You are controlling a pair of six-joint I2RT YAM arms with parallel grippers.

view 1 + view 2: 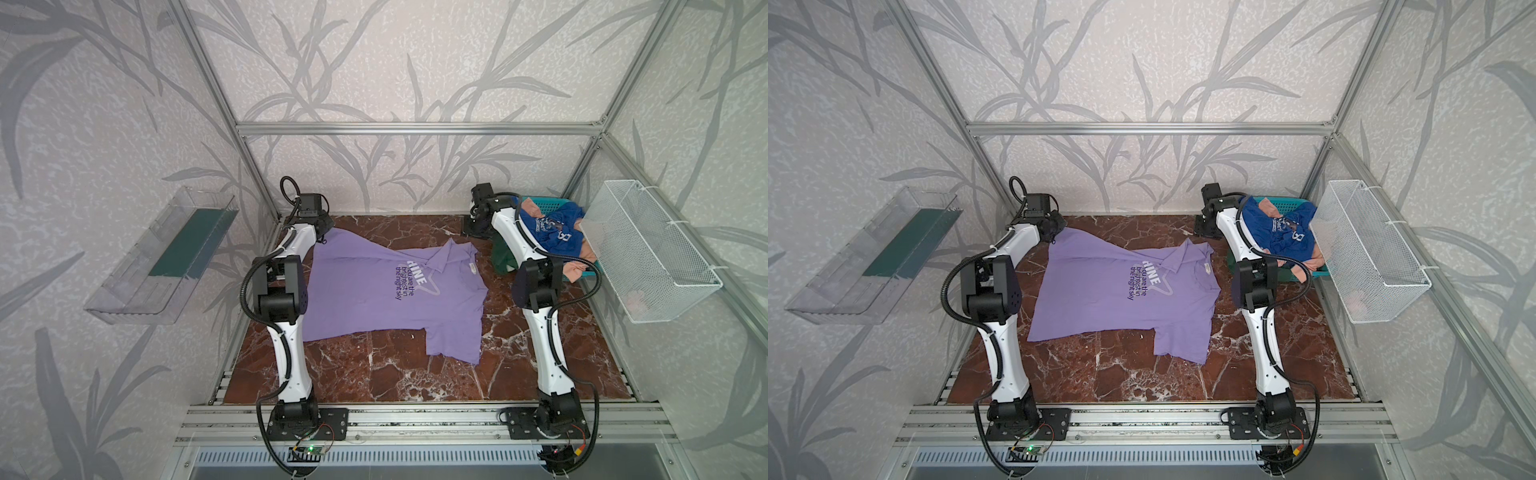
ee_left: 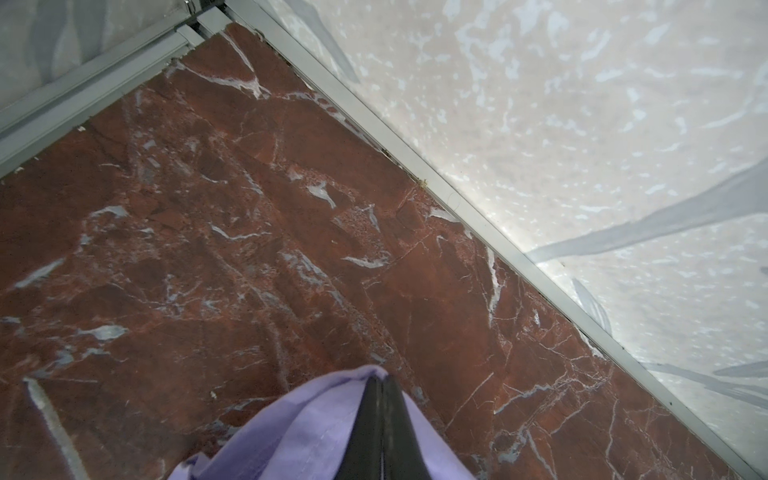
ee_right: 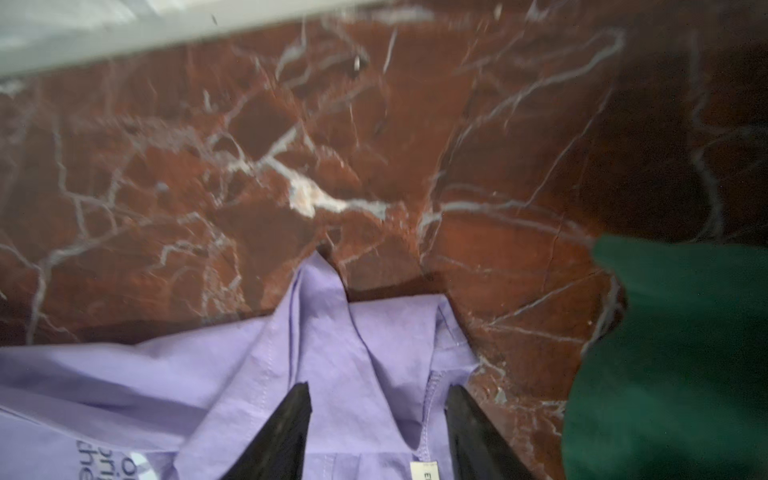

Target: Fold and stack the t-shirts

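Purple shirt (image 1: 374,291) was lying print-up on the red, white-veined marble tabletop (image 1: 395,374). It was thin, soft cloth, mostly flat with a few shallow creases. Its long axis ran side to side, with the collar toward the right arm and the hem toward the left, so the lettering read sideways. One short sleeve stuck out toward the near edge. The far hem corner was drawn out to a point at the back left, and the left jaws were pinched tight on it. The right jaws stood apart, at the shirt's far edge by the folded far sleeve, not gripping anything as far as I could see. The rest sat back right in a teal lattice basket (image 1: 540,203). The blue shirt (image 1: 557,239) was crumpled on top, the peach shirt (image 1: 571,268) poked out underneath, and the green shirt (image 1: 503,259) spilled over the side onto the marble.
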